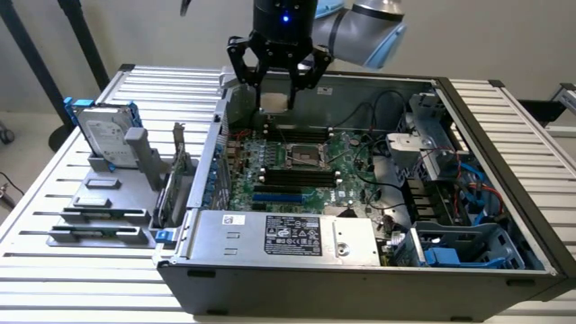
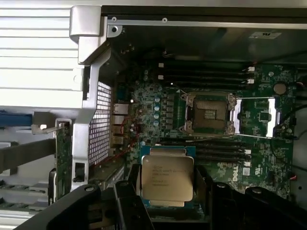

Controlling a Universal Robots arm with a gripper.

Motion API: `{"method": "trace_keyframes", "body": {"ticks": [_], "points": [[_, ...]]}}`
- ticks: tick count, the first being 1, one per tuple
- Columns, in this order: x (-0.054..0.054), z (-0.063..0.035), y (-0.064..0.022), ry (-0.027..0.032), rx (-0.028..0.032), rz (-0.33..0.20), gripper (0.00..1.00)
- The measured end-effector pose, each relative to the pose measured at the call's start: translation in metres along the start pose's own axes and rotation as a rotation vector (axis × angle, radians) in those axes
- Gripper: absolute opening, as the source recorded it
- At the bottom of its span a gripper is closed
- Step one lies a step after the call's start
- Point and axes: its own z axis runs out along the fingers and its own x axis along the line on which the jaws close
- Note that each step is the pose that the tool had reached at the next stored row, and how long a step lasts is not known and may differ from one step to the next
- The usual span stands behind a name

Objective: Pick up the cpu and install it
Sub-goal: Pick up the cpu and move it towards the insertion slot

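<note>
Chip aloft: our black gripper (image 1: 277,94) clamps the small, square, silver-topped cpu (image 2: 167,178) by two opposite edges above the green motherboard (image 2: 261,158), near its empty socket (image 2: 209,114); we judge it light, stiff, with a fragile underside.

1 arm (image 1: 369,27) with 1 gripper (image 1: 277,88) and 2 fingers (image 1: 245,66). 1 cpu (image 2: 167,178). 1 case (image 1: 360,283), 1 motherboard (image 1: 311,192), 1 socket (image 2: 209,114), 1 coin battery (image 2: 279,88) and 1 power supply (image 1: 279,236). 2 banks of memory slots (image 2: 206,72); the slots in each are too close to count. 1 hard drive (image 1: 104,131) with 2 blue rails (image 1: 70,108). 1 grey rack (image 1: 135,226), 1 upright card (image 1: 178,145) and 1 counter (image 1: 54,283).
</note>
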Motion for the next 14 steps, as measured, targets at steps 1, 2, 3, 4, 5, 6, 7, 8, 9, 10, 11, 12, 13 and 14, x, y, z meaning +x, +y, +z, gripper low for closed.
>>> {"method": "trace_keyframes", "body": {"ticks": [1,2,3,4,5,6,7,8,9,10,11,12,13,14], "points": [[-0.004,0.0017,0.0018,0.0,0.0001,0.0,0.54],[-0.008,0.0034,0.0035,0.0,0.0,0.0,0.54],[-0.012,0.0051,0.0052,0.0001,0.0001,0.0,0.54],[-0.016,0.0067,0.0067,0.0001,0.0001,0.0,0.54],[-0.02,0.0084,0.0081,0.0001,0.0,0.0,0.54],[-0.025,0.0101,0.0097,0.0,0.0,0.0,0.54],[-0.029,0.0117,0.0112,0.0,0.0,0.0,0.54],[-0.033,0.0135,0.0127,0.0,0.0,0.0,0.54],[-0.037,0.0151,0.0141,0.0,0.0,0.0,0.54],[-0.041,0.0168,0.0154,0.0002,0.0,0.0,0.54],[-0.044,0.0187,0.0169,0.0002,0.0001,0.0,0.54],[-0.046,0.0204,0.0183,0.0002,0.0,0.0,0.54],[-0.047,0.0223,0.0197,0.0002,0.0,0.0,0.54],[-0.049,0.024,0.0211,0.0002,0.0001,0.0,0.54]]}}
